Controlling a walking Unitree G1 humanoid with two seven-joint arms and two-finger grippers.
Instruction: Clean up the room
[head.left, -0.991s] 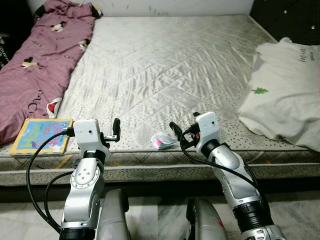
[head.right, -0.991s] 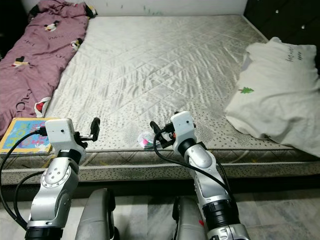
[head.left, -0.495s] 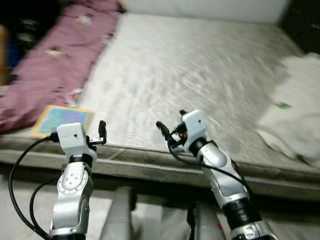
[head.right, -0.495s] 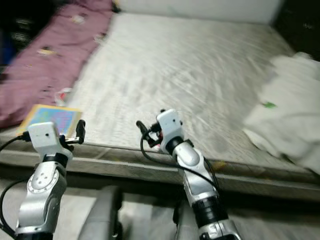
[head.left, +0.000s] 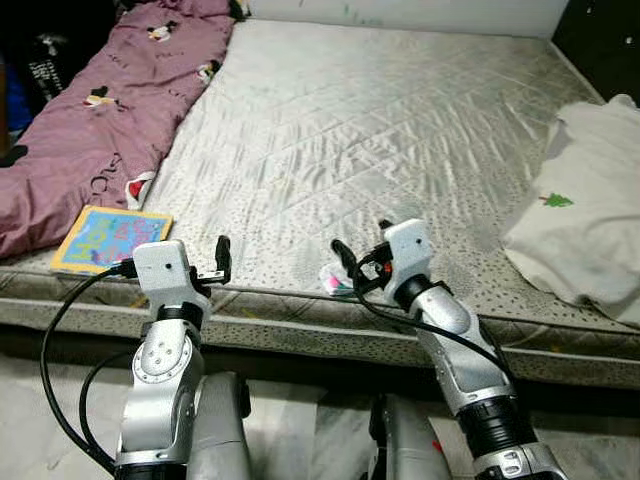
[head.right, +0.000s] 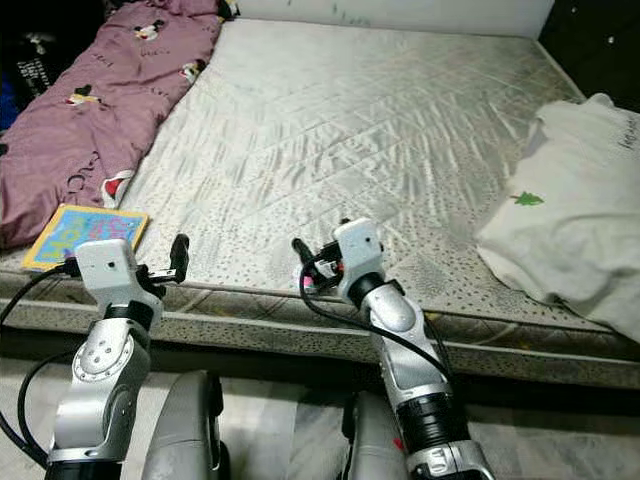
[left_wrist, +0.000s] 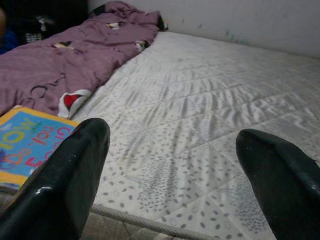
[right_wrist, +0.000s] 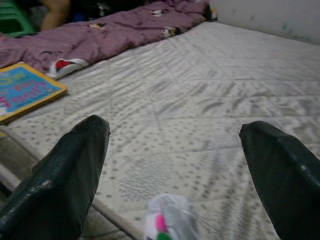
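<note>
Bare quilted mattress (head.left: 400, 120), white wall (left_wrist: 250, 20)

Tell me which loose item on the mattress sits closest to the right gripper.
The small crumpled wrapper with pink inside, at the mattress's front edge, just before the open right gripper. The colourful book lies beyond the left gripper; the white pillow lies further right.

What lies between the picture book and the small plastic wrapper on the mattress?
Between the picture book and the wrapper, the head views show bare mattress, with the left gripper hovering over its front edge.
</note>
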